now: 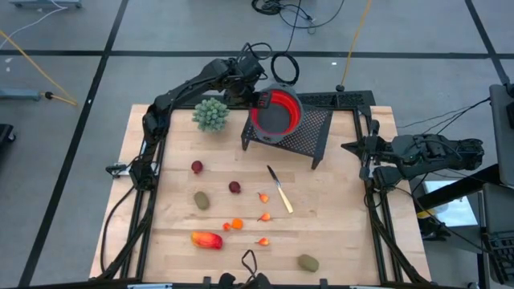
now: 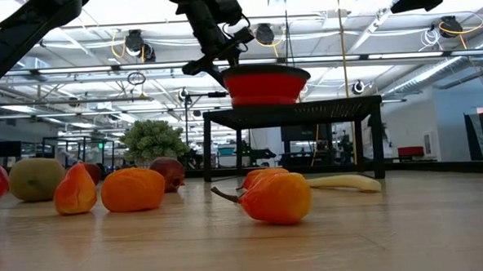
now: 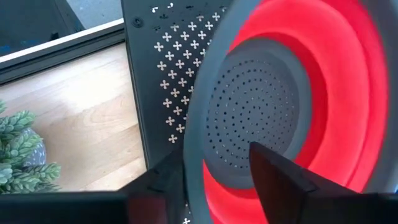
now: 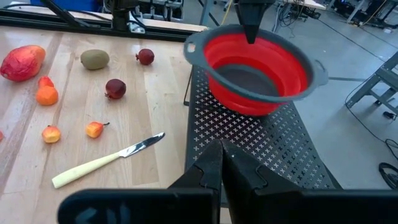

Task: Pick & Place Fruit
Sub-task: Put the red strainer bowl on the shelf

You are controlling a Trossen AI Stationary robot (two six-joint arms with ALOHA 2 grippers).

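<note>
I'm seeing a pale, smooth wooden table (image 1: 337, 233), a matt black perforated metal rack (image 4: 249, 143), a rubbery red colander (image 4: 255, 65) with grey rim, and glossy plastic-looking fruit (image 2: 277, 197).

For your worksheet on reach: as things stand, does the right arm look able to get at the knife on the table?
Probably yes. The knife lies flat on bare wood, no fruit touching it, and the right gripper waits at the table's edge with nothing between.
</note>
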